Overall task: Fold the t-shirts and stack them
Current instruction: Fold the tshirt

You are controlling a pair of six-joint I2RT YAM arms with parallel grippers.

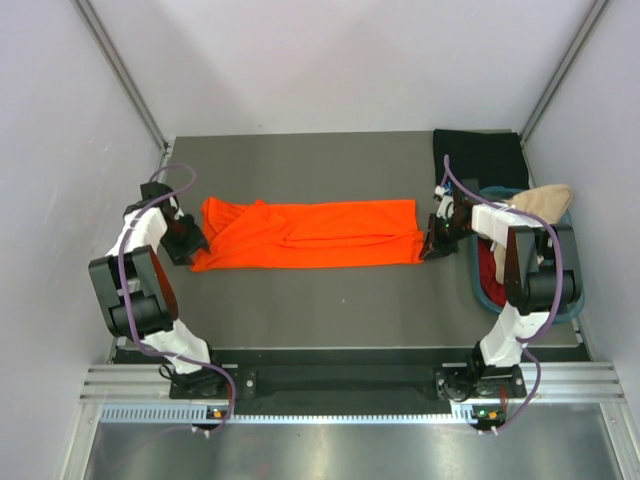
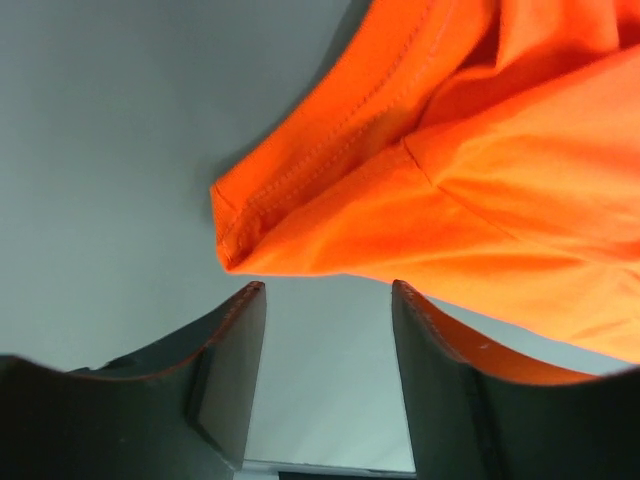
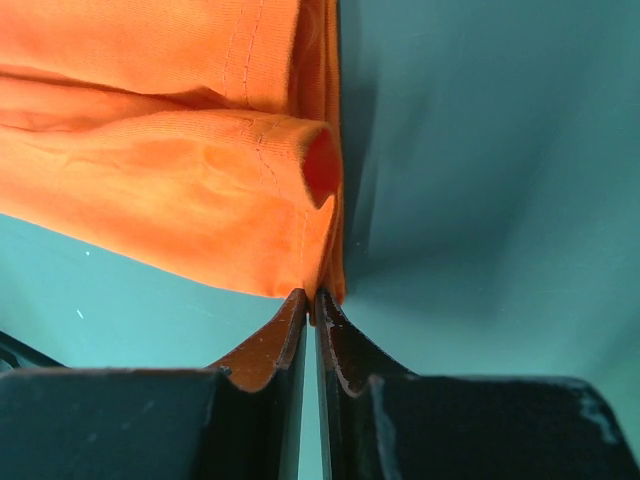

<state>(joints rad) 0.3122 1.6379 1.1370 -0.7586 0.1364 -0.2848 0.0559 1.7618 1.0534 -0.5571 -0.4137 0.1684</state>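
Orange shirt: lying spread as a long, flattened band across the middle of the top view, wrinkled and bunching at its left end, straight-edged at its right end.
Table: grey, carrying the orange shirt and both arms.
Left claw: sitting at the left end of the orange shirt in the top view; fingers standing clearly apart, nothing between them. In the left wrist view a stitched corner of the orange cloth is pointing toward the gap just beyond the tips, and whether it is touching them I cannot tell.
Right claw: sitting at the right end of the orange shirt, lower corner; fingers pressing together on the cloth edge. In the right wrist view the hem is running straight into the pinch, with a small rolled fold opening just above the tips.
Black shirt: lying flat in the upper right of the top view, at the table's far corner.
Tub: teal, sitting at the right of the top view, partly hiding behind the right arm.
Beige shirt: draping over the tub's upper edge, just below the black shirt.
Dark red shirt: showing inside the tub, mostly covered by the arm.
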